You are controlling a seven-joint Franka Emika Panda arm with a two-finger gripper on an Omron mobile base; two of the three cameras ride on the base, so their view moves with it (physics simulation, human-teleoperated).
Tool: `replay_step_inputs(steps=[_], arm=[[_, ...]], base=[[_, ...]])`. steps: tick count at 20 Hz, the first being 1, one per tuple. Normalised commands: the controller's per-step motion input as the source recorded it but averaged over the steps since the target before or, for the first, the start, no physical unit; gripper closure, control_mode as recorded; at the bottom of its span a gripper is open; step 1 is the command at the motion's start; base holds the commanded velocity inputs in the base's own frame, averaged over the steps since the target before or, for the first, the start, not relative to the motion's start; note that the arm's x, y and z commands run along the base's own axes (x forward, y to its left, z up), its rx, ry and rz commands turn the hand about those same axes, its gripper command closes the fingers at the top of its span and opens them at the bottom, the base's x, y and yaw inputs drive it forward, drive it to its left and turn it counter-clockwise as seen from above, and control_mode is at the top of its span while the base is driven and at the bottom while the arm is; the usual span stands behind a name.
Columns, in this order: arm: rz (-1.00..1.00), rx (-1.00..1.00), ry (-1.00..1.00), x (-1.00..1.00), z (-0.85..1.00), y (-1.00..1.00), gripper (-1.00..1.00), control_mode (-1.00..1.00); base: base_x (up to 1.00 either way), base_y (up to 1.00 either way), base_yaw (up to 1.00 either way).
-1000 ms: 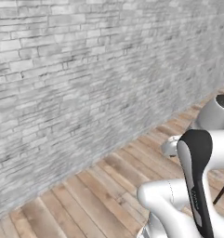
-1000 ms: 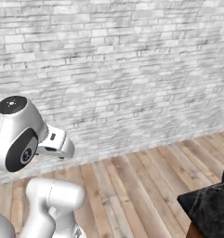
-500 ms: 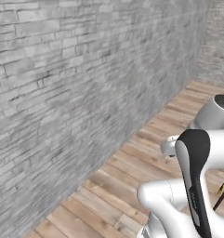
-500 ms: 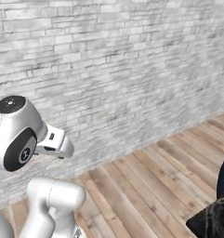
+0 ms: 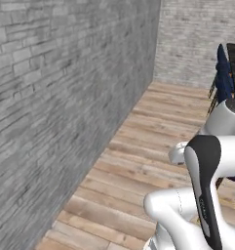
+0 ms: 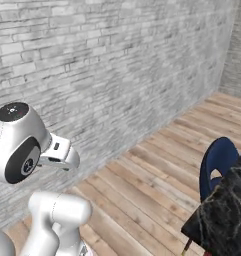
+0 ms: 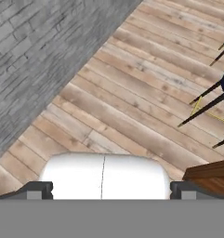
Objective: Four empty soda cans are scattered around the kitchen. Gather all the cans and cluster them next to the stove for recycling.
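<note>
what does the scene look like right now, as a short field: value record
setting: grey brick wall meeting a wood plank floor
far end: second brick wall across the corner
seating: blue chair beside a black marble counter edge
chair legs: thin dark legs above the floor in the hand view
end effector: open, holding nothing
soda cans: none to be seen
stove: none to be seen

Grey-white brick wall [image 5: 55,97] from nine to twelve o'clock, wood plank floor [image 5: 153,127] through the centre, dark blue chair [image 5: 224,73] at two o'clock, white arm with dark joint [image 5: 206,195] at five o'clock
</note>
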Motion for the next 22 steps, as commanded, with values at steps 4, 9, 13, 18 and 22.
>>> replay_step_inputs(steps=[4,9,13,18,22], arm=[[0.0,0.0,0.0,0.0,0.0,0.0,-1.0,1.0],[0.0,0.0,0.0,0.0,0.0,0.0,-1.0,1.0],[0.0,0.0,0.0,0.0,0.0,0.0,-1.0,1.0],[0.0,0.0,0.0,0.0,0.0,0.0,-1.0,1.0],[0.0,0.0,0.0,0.0,0.0,0.0,-1.0,1.0]], base=[[0.67,0.0,-0.45],[0.99,0.09,-0.38],[1.0,0.18,-0.36],[1.0,0.42,-0.35],[1.0,0.41,-0.33]])
